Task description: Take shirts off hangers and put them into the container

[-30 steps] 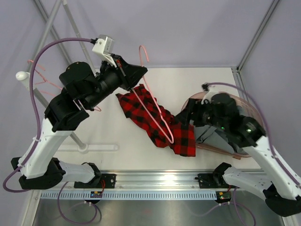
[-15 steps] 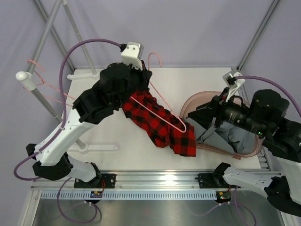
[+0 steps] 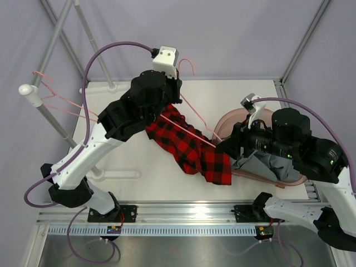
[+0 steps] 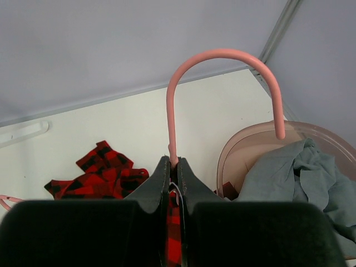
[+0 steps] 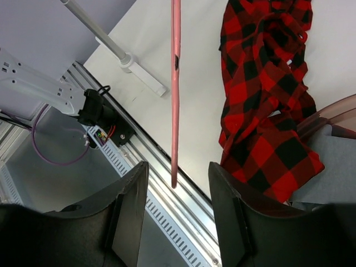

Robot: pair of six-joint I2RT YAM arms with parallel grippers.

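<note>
White table (image 3: 144, 167) left of container (image 4: 236, 150) carries limp plaid shirt (image 3: 189, 147) below bare stiff hanger (image 4: 222, 52), left gripper (image 4: 173, 164) pinching its neck, right gripper (image 5: 178, 172) gaping near its wire; bunched cloth looks the best hold.

Top external: high above and behind the arm bases, facing down on the whole table (image 3: 144, 157); the widest view.
Left wrist: close behind the left gripper (image 4: 173, 162), facing low across the table toward the container (image 4: 236, 161).
Right wrist: close behind the right gripper (image 5: 177, 167), facing steeply down at the table's near edge.
Shared: plaid shirt (image 3: 189, 147) and pink hanger (image 3: 188, 130) show in all three.
</note>
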